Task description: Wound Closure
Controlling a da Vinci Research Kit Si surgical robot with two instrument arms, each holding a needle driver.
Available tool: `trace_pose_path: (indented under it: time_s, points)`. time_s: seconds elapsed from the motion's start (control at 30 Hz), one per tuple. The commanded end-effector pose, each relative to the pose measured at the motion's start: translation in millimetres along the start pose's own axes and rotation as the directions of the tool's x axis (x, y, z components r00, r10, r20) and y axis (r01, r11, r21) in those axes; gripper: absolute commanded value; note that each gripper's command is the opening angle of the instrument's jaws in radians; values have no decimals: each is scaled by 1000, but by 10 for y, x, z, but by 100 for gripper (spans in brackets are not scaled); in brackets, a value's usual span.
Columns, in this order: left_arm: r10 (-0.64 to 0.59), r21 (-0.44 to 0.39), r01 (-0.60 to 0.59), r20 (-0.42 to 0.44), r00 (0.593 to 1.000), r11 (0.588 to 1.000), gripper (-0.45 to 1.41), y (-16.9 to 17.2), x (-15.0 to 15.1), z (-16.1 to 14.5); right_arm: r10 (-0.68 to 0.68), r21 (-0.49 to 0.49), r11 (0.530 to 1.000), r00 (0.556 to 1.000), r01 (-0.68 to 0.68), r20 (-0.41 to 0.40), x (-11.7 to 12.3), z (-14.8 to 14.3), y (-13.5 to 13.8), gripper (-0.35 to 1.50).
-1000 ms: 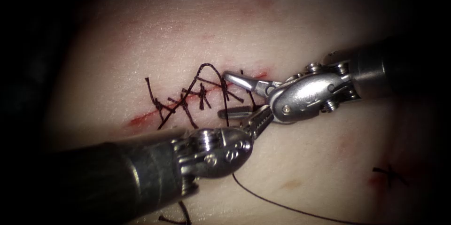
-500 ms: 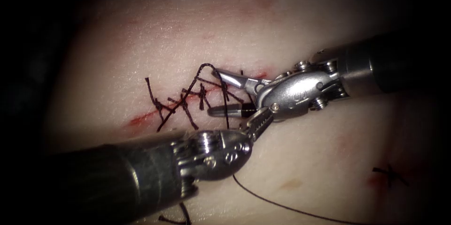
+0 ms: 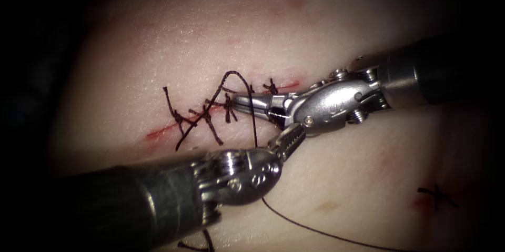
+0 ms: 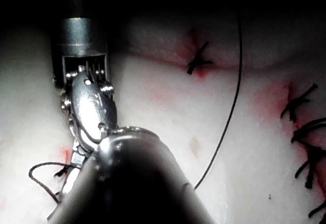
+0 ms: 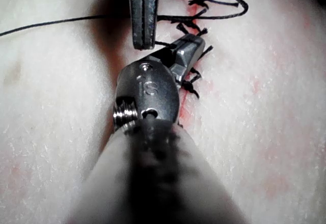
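Pale tissue point(image 3: 315, 36) round the cut point(image 3: 158, 133) worried us: with the right tool point(image 3: 247, 103) clamped shut behind the thread point(image 3: 231, 74) loop and the left tool point(image 3: 291, 137) seemingly pinching a short stitch tail, we figured any tug might've frayed it (couldn't place the needle).

We see the tissue point(image 3: 326, 26), pale and glistening, with its cut point(image 3: 163, 132) running as a thin red line, rising toward the right. Dark knotted stitches point(image 3: 210, 112) cross the cut, their cut ends sticking up. One loop of thread point(image 3: 234, 76) arches above the stitches and drops down across the cut. A long strand of thread point(image 3: 315, 231) trails over the tissue toward the lower right. We cannot make out the needle. Red fluid point(image 3: 155, 135) tints the cut's left end.
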Motion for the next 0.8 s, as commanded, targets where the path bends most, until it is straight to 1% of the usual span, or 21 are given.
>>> trace_pose_path:
  time_s: [0.03, 0.07, 0.13, 0.23, 0.37, 0.47, 0.57, 0.63, 0.67, 0.7, 0.73, 0.8]
  points:
    - [1, -4, -1, -11, 1000, 1000, -35, 3, 1, 5, 44, -6, 999, 999, -44, 16, -1, 2, -6, 121]
    - [2, -6, -2, -15, 1000, 1000, -35, 5, 2, 3, 62, -10, 998, 998, -62, 28, 0, -1, -6, 130]
    - [4, -10, -4, -24, 1000, 1000, -35, 9, 4, -1, 75, -15, 997, 997, -74, 37, 2, -8, -7, 135]
    - [4, -18, -5, -40, 999, 1000, -35, 15, 9, -7, 83, -19, 996, 996, -82, 37, 3, -22, -8, 135]
    - [11, -24, -12, -59, 998, 1000, -35, 27, 13, -14, 91, -45, 995, 994, -88, 63, 4, -51, -6, 135]
    - [-10, -41, 6, -95, 995, 999, -35, 37, 10, -24, 98, -65, 993, 993, -94, 69, 4, -68, -4, 135]
    - [-48, -92, 32, -179, 983, 995, -37, 52, 8, -50, 103, -80, 992, 992, -97, 79, 5, -84, -4, 133]
    - [-103, -150, 67, -253, 962, 986, -38, 60, 8, -73, 106, -96, 991, 991, -98, 79, 4, -93, -5, 133]
    - [-115, -165, 71, -274, 955, 984, -40, 61, 8, -80, 107, -104, 990, 991, -99, 78, 4, -97, -5, 133]
    - [-138, -192, 80, -315, 939, 978, -42, 63, 8, -97, 108, -112, 989, 991, -99, 77, 3, -101, -5, 133]
    - [-156, -207, 88, -338, 928, 974, -43, 63, 6, -110, 108, -116, 988, 991, -98, 76, 2, -104, -6, 133]
    - [-159, -218, 76, -392, 906, 973, -45, 59, 2, -139, 106, -119, 988, 991, -96, 78, 1, -109, -8, 131]
